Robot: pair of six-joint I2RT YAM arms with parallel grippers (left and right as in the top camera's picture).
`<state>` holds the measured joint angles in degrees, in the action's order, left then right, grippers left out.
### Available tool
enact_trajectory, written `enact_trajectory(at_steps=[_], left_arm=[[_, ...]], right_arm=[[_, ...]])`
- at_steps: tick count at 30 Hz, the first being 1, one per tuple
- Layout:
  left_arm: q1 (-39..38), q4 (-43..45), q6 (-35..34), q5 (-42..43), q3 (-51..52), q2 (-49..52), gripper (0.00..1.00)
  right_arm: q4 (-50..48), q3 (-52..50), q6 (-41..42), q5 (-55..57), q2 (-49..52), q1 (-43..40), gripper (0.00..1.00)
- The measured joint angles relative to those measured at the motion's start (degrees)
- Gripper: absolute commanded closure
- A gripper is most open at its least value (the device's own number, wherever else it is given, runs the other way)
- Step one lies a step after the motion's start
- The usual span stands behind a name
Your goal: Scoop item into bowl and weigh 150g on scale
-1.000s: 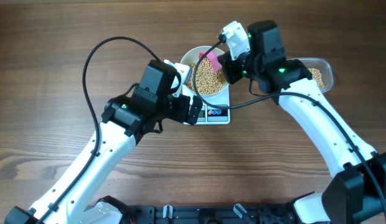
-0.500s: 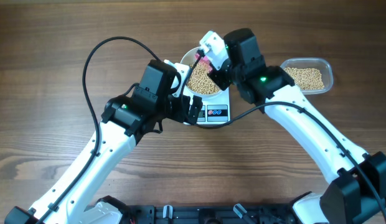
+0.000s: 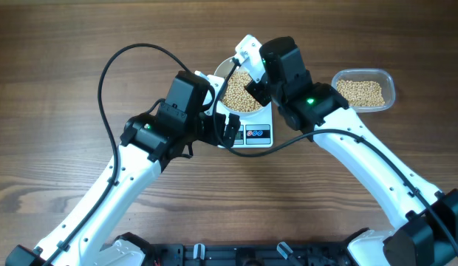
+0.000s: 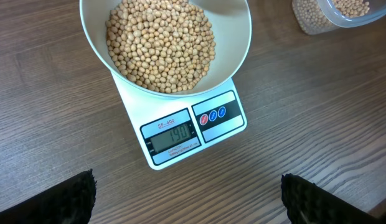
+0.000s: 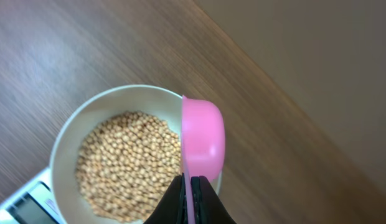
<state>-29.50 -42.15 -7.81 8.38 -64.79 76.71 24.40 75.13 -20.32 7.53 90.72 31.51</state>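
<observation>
The white bowl [image 4: 240, 37] stands on the scale [image 4: 225, 127] and holds a heap of tan beans [image 4: 160, 43]. The scale's display [image 4: 174, 134] reads 190. My right gripper [image 5: 189, 199] is shut on the handle of a pink scoop [image 5: 202, 140]. The scoop is turned on its side above the bowl's rim [image 5: 75, 124], its mouth facing the beans [image 5: 127, 162]. My left gripper [image 4: 187, 199] is open and empty above bare wood, just in front of the scale. In the overhead view the right wrist [image 3: 277, 63] covers the scoop.
A clear plastic tub [image 3: 362, 90] with more beans sits to the right of the scale, seen also in the left wrist view as the tub [image 4: 330, 12]. Both arms crowd round the bowl [image 3: 221, 74]. Wooden tabletop all round.
My right arm has stayed over the bowl and turned its wrist, with the scoop in it. The tub now shows fully. The left arm has not moved.
</observation>
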Motion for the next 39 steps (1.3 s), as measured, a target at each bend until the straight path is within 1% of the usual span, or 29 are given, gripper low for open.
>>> enact_trajectory(at_steps=[2, 5, 8, 10, 11, 13, 16, 19, 23, 25, 28, 39], left_arm=[[0.0, 0.0, 0.0, 0.0, 0.0, 0.0, 0.0], [0.0, 0.0, 0.0, 0.0, 0.0, 0.0, 0.0], [0.0, 0.0, 0.0, 0.0, 0.0, 0.0, 0.0], [0.0, 0.0, 0.0, 0.0, 0.0, 0.0, 0.0], [0.0, 0.0, 0.0, 0.0, 0.0, 0.0, 0.0], [0.0, 0.0, 0.0, 0.0, 0.0, 0.0, 0.0], [0.0, 0.0, 0.0, 0.0, 0.0, 0.0, 0.0], [0.0, 0.0, 0.0, 0.0, 0.0, 0.0, 0.0], [0.0, 0.0, 0.0, 0.0, 0.0, 0.0, 0.0], [0.0, 0.0, 0.0, 0.0, 0.0, 0.0, 0.0], [0.0, 0.0, 0.0, 0.0, 0.0, 0.0, 0.0], [0.0, 0.0, 0.0, 0.0, 0.0, 0.0, 0.0]], right_arm=[[0.3, 0.0, 3.2, -2.9, -0.1, -1.1, 0.96], [1.4, 0.0, 5.6, -10.3, -1.6, -4.9, 0.96], [1.5, 0.0, 8.1, -19.6, -5.8, -12.2, 0.96], [1.9, 0.0, 9.4, -26.3, -9.4, -18.7, 0.96], [2.2, 0.0, 9.7, -27.8, -10.4, -20.9, 0.96], [4.0, 0.0, 10.2, -31.5, -12.3, -28.5, 0.96], [6.8, 0.0, 10.5, -33.1, -12.4, -36.6, 0.96], [9.6, 0.0, 10.8, -32.1, -12.3, -43.3, 0.96], [14.2, 0.0, 10.9, -23.1, -12.3, -47.0, 0.96], [15.0, 0.0, 10.9, -18.6, -12.2, -47.1, 0.96], [16.2, 0.0, 9.0, -15.1, -11.1, -47.1, 0.96], [16.9, 0.0, 7.4, -7.4, -1.5, -46.3, 0.96]])
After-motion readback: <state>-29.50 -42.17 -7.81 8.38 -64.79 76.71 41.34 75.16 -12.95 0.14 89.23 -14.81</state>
